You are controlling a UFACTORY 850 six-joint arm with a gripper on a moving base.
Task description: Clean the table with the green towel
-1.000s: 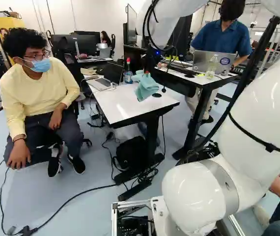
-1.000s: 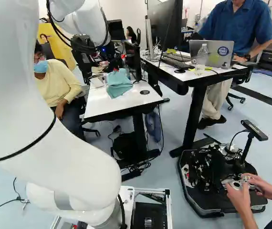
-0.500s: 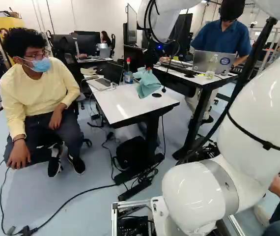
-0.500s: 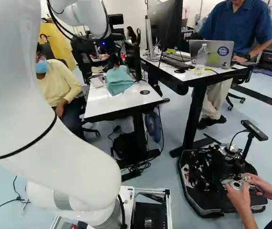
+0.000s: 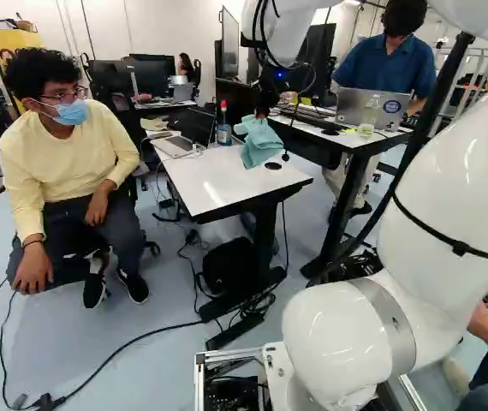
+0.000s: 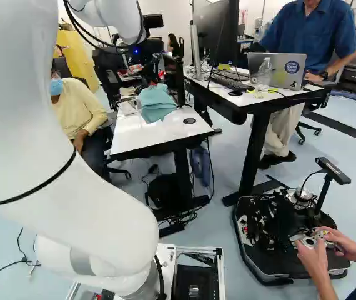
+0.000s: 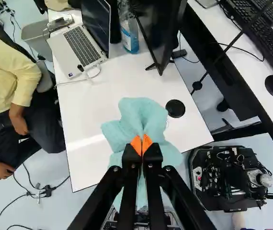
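I have the jaws clamped on the towel [image 7: 143, 112], pinching a fold between them, with cloth spread out ahead of and beneath the grip. In the left base view it looks draped in the air over the bench [image 7: 85, 115]; I can't tell whether its lowest folds touch the top. So I judge the pick-up done and the job at the approach, with the wiping itself next.

What I want now is to ease straight down until the cloth lies on the white surface, then sweep it along the bench with light pressure. The loose cloth should bend and bunch easily, so I would keep the strokes slow and watch that the jaws don't scrape the top.

The near half looks the safest place to begin. Toward the far end stand the laptop [image 7: 82, 45], the bottle [image 7: 130, 36] and the screen [image 7: 161, 31], and a trailing corner could snag the white cable [image 7: 76, 82]. The black disc [image 7: 175, 109] is just beside the towel, and I'd pass over it gently.
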